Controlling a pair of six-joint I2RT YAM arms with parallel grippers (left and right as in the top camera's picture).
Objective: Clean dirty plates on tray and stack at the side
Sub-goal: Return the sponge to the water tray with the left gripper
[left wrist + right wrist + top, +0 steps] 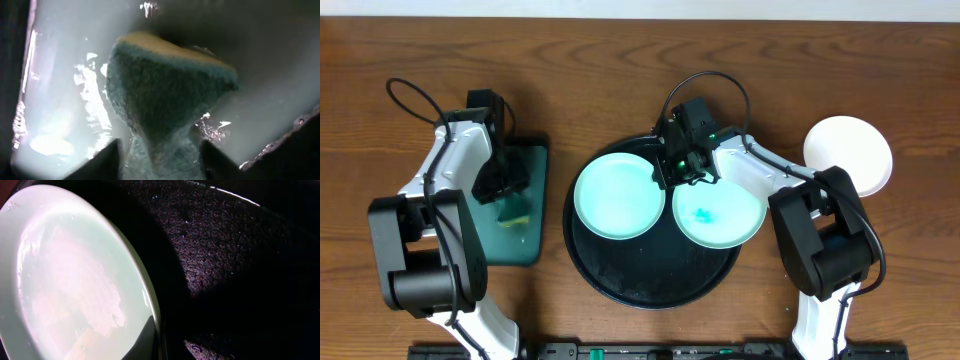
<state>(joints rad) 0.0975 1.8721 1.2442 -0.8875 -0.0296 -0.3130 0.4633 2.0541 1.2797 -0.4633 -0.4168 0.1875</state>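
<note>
Right gripper (678, 172) pinching clean plate (615, 200) rim; left gripper (160, 145) straddling sponge (170, 85).
Right jaws clamping shut on rim, plate lying on tray (650, 285) left of them, smeared plate (720, 215) right; left jaws standing apart, sponge between.

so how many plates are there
3: a clean mint green plate and a teal-smeared mint green plate on the black tray, a white plate on the table beside it.

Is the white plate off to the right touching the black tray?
Apart. The overhead view shows the white plate on the table, well right of the tray, with the right arm crossing the gap between them.
</note>
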